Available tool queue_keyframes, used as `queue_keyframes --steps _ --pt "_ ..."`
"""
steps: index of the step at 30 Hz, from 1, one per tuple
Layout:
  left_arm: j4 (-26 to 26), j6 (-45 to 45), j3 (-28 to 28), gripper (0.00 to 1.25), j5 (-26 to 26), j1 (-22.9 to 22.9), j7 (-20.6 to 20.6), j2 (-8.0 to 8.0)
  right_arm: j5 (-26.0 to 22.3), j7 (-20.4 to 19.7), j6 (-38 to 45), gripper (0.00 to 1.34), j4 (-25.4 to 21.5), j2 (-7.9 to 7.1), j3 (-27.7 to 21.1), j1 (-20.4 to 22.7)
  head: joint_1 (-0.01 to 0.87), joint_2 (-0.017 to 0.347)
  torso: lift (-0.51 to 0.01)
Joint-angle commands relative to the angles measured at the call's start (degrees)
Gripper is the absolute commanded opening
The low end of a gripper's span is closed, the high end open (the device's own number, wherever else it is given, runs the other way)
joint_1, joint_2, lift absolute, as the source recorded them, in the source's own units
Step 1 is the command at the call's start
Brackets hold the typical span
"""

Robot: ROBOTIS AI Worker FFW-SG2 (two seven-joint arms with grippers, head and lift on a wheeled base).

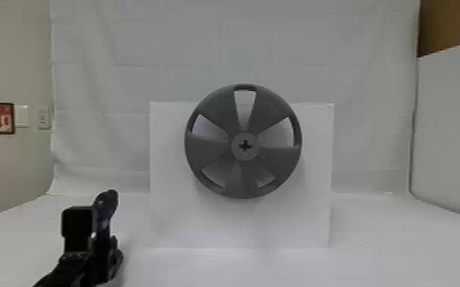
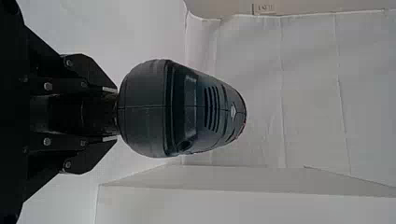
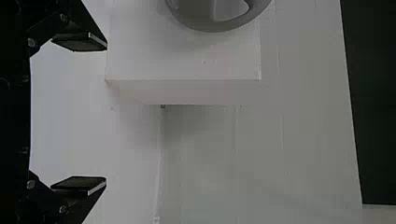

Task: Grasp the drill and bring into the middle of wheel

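Presently: one drill (image 2: 147, 109), dark, upright, in the left gripper (image 1: 104, 261), fingers closed in on its narrow part; located left of the white box (image 1: 240, 225), apart from the wheel (image 1: 214, 149). One wheel, grey, on the box's front. One right gripper (image 3: 95, 113), fingers spread wide, nothing between them.

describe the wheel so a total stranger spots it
Find the white box standing before the white sheet. The wheel is on its front, rim rising past its top edge. Unlike its white neighbours, it is round and grey, with five openings around a plus-shaped hole.
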Motion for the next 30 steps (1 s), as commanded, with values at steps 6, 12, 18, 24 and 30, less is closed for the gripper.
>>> queue_keyframes --steps 6,12,18,24,30 --pt "-1.3 0.1 0.0 0.05 0.5 0.6 0.2 0.10 0.0 0.0 0.0 1.07 -0.2 -0.14 -0.4 0.0 0.054 0.031 -0.403" --pt "-6.1 0.8 0.3 0.05 -0.1 2.1 0.2 0.27 0.0 0.0 0.1 1.07 -0.4 -0.23 -0.5 0.0 0.054 0.031 -0.403" --pt "-11.0 0.8 0.1 0.05 -1.0 4.2 0.2 0.62 0.0 0.0 0.1 1.07 -0.4 -0.23 -0.6 0.0 0.054 0.031 -0.403" --pt "-17.3 2.1 -0.4 0.05 -0.3 6.2 0.2 1.24 0.0 0.0 0.1 1.07 -0.5 -0.14 -0.7 0.0 0.054 0.031 -0.403" --pt "-22.4 2.2 -1.3 0.05 1.1 8.5 0.2 2.29 0.0 0.0 0.1 1.07 -0.7 -0.14 -0.9 0.0 0.054 0.031 -0.403"
